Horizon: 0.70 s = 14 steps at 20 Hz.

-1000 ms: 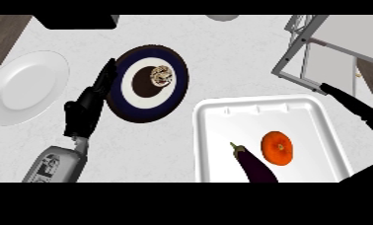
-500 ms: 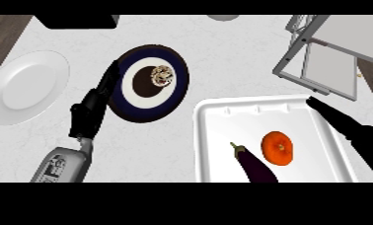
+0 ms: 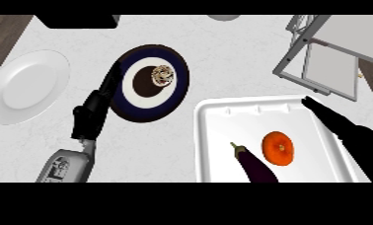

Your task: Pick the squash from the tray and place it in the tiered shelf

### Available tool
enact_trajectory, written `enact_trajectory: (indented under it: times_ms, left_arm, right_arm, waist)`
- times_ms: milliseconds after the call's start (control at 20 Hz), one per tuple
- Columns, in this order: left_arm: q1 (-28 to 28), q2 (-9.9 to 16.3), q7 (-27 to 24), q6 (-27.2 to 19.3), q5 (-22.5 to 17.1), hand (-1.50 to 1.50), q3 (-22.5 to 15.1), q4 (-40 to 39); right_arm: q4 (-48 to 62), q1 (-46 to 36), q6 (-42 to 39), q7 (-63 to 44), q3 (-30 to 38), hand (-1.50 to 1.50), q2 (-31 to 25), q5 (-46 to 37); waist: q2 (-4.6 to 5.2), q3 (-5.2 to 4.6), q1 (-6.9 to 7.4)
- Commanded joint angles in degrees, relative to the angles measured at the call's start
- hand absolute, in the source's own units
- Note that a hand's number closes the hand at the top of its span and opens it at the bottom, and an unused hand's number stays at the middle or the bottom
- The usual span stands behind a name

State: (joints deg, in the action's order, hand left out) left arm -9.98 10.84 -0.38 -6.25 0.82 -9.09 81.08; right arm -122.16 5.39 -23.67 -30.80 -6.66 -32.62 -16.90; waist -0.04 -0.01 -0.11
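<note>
Orange squash on white tray, right hand open above it

Orange squash, white tray

I am holding my left hand out at the lower left of the head view, its black fingers straight and pointing up and slightly to the right, with my grey forearm coming in from the bottom edge beneath it. I am stretching my right hand in from the lower right, its fingers straight and close together, slanting up and to the left, open and gripping nothing.
</note>
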Motion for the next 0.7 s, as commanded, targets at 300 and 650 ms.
enact_trajectory:
  times_ms: [300, 650]
  left_arm:
    - [3.1, 1.5, 1.5, 4.4, 0.7, 0.00, 3.3, 4.8]
    - [-1.2, -3.4, 4.9, 2.0, 4.4, 0.00, 2.9, 3.1]
  right_arm:
    - [-0.2, 4.2, -1.1, 3.2, -0.6, -1.50, 6.9, -8.5]
    - [3.6, 0.7, -4.3, 1.7, -1.6, -1.50, 10.5, -13.4]
  waist:
    - [-0.04, 0.02, -0.02]
    - [0.00, 0.01, -0.03]
